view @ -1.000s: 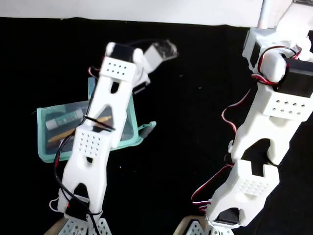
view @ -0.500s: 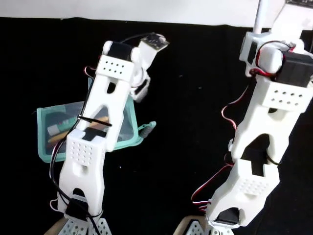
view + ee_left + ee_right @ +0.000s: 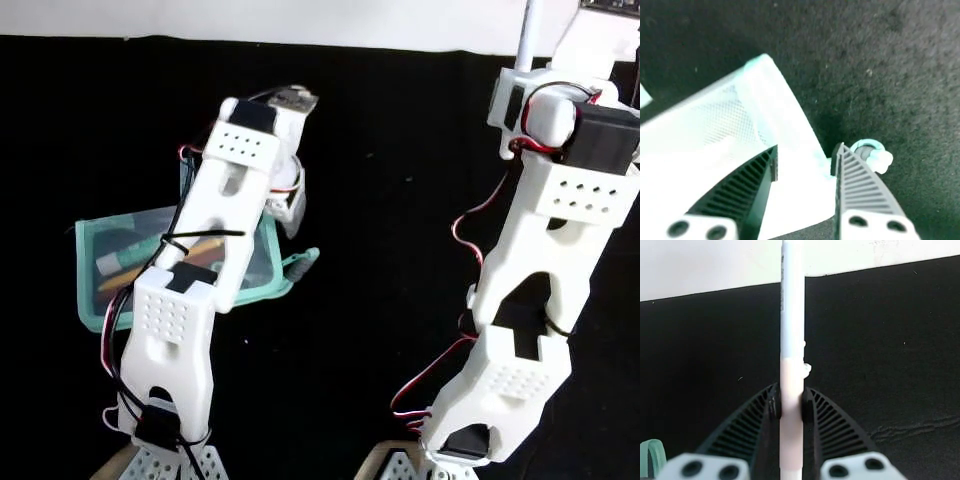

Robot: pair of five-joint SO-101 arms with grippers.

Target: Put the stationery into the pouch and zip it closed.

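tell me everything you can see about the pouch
The pouch is a flat rectangle with a mint green border and a see-through front. It lies on the black cloth, partly hidden by the left arm. Inside show a white tube and an orange pencil. Its green zip pull sticks out at one corner, where the left gripper hangs, jaws open. Whether the zip is closed cannot be told.

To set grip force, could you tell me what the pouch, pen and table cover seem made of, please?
The pouch: likely soft fabric with a see-through mesh front; contents show through. The pen: probably hard plastic, given its smooth, even barrel. The table cover: seemingly matte black felt-like cloth, fuzzy and creased.
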